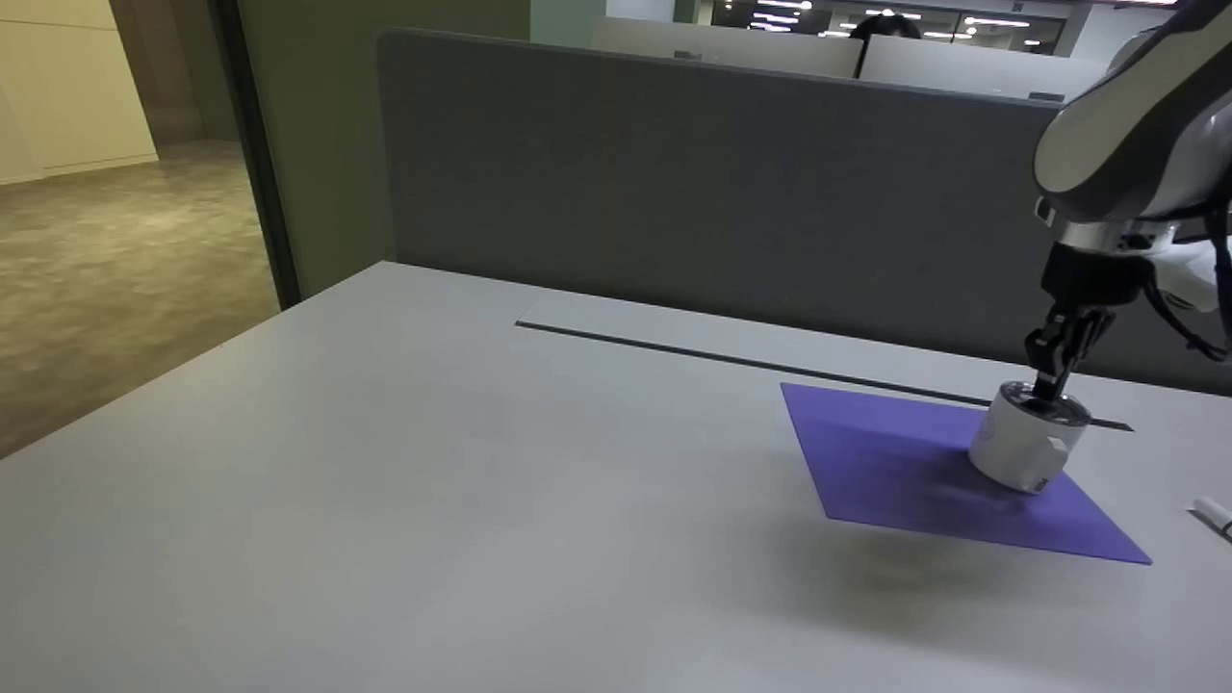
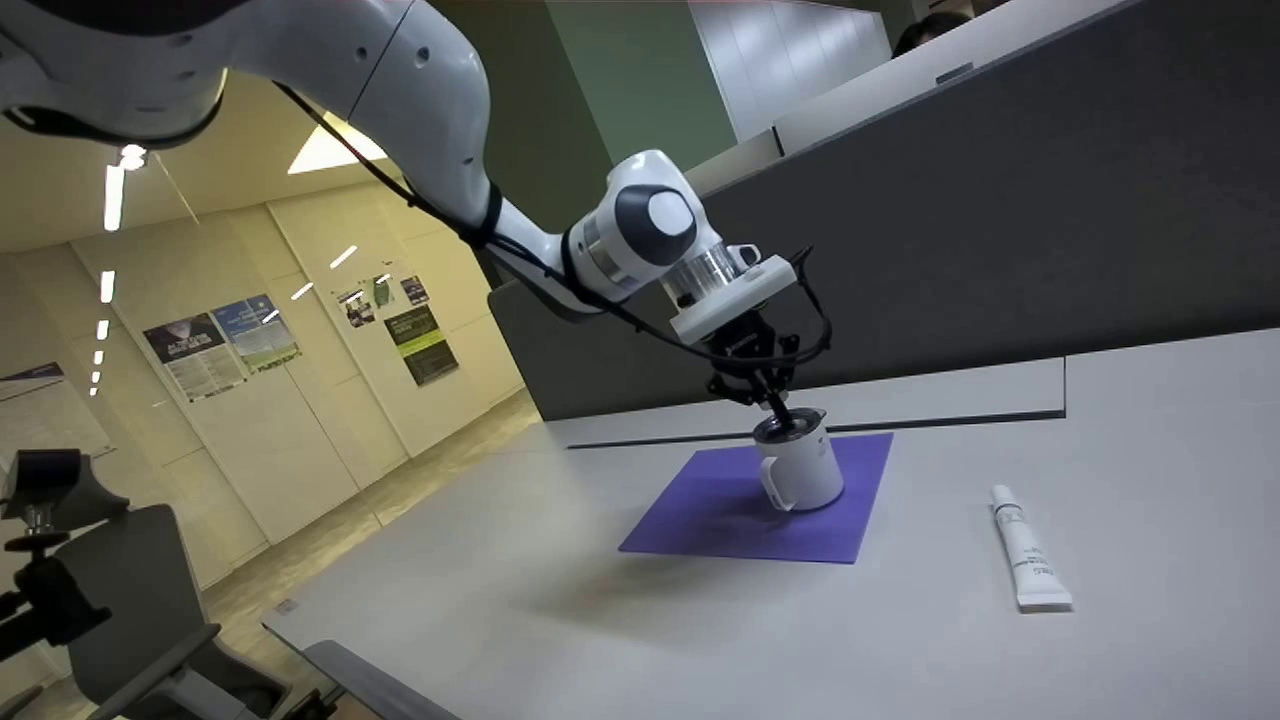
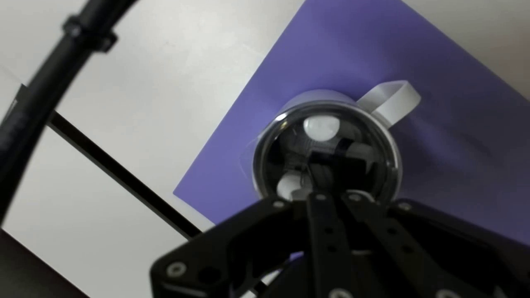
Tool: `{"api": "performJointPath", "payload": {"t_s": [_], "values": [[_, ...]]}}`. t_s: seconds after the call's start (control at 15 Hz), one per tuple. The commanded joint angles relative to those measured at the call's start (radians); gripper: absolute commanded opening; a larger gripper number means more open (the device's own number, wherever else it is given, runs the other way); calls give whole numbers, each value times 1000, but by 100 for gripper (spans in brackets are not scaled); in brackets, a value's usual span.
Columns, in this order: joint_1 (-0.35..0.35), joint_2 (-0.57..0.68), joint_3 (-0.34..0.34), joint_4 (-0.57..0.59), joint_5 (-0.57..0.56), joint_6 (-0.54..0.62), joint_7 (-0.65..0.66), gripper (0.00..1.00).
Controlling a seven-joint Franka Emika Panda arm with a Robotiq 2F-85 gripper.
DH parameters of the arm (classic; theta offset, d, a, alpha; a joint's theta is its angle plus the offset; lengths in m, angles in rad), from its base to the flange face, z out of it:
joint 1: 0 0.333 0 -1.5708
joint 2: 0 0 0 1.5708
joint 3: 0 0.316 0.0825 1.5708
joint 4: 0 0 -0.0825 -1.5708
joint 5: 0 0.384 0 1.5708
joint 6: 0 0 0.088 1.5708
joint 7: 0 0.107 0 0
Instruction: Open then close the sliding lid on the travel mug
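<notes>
The travel mug, a short white-grey cylinder with a side handle, stands upright on the purple mat in both exterior views and the wrist view. Its sliding lid is a dark, shiny round top. A clear edge juts out at the lid's left in the wrist view. My gripper comes down from above with its fingers together, tips at the lid's top in both exterior views. In the wrist view, the fingers cover the lid's near part. Whether anything is between the tips is hidden.
The purple mat lies on the white table. A white tube lies on the table beside the mat. A dark strip runs behind the mat, before a grey partition. A black cable hangs along the arm.
</notes>
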Motion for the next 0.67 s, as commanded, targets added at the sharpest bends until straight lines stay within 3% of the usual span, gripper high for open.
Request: {"api": "performJointPath", "payload": {"t_s": [0.0,0.27,0.6], "values": [[-81,-96,75,-18,104,-39,-120,0],[-106,-196,82,-11,189,-125,-236,0],[-54,-300,13,55,149,-274,-215,0]]}}
